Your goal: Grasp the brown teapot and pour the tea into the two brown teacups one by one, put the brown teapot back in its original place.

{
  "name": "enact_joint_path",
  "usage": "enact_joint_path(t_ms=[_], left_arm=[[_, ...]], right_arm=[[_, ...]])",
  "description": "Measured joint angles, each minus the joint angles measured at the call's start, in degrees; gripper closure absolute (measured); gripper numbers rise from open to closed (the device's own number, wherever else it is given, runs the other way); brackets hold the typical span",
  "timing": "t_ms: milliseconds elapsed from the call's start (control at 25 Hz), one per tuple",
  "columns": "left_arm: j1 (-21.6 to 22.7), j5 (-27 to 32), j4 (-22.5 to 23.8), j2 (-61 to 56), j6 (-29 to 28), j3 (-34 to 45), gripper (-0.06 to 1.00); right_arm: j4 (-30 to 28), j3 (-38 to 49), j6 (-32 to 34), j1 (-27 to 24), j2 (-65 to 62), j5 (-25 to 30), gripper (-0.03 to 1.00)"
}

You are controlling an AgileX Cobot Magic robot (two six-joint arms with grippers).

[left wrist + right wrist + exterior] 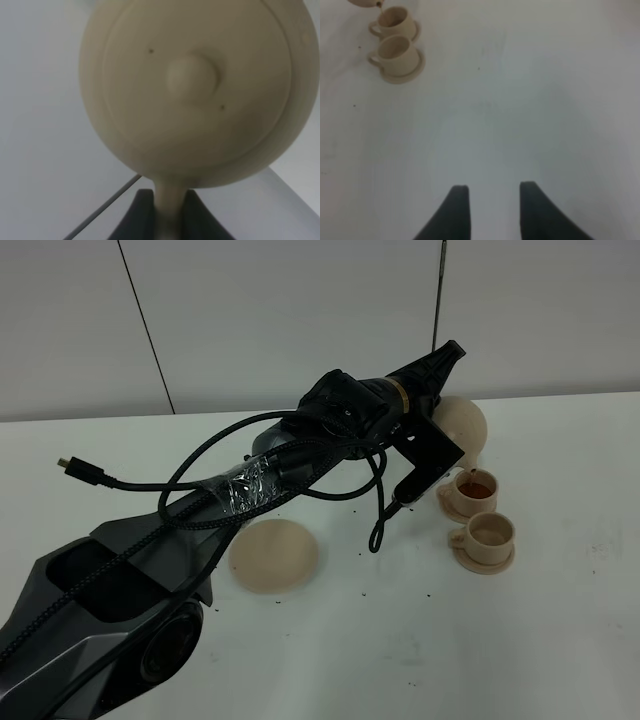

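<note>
The round, matte beige-tan ceramic teapot [190,95] hangs tipped above the farther small tan teacup [475,488]. Its domed lid faces the left gripper [167,207], which pinches its loop handle, and its spout points down at the cup. The right gripper [490,200] is spread over the white table [545,100], well apart.

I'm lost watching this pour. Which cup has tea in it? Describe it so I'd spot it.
On the white table, find the black arm holding the teapot. Right of it stand two tan cups: the farther cup, beside the teapot, shows reddish-brown tea, while the nearer cup looks pale inside.
</note>
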Motion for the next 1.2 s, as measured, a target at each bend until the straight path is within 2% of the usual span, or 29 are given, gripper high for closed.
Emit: enact_joint_path(t_ms=[1200], left_arm=[[0.0, 0.0, 0.03, 0.0, 0.05, 0.0, 0.78]], right_arm=[[0.0, 0.0, 0.0, 0.0, 0.0, 0.0, 0.73]])
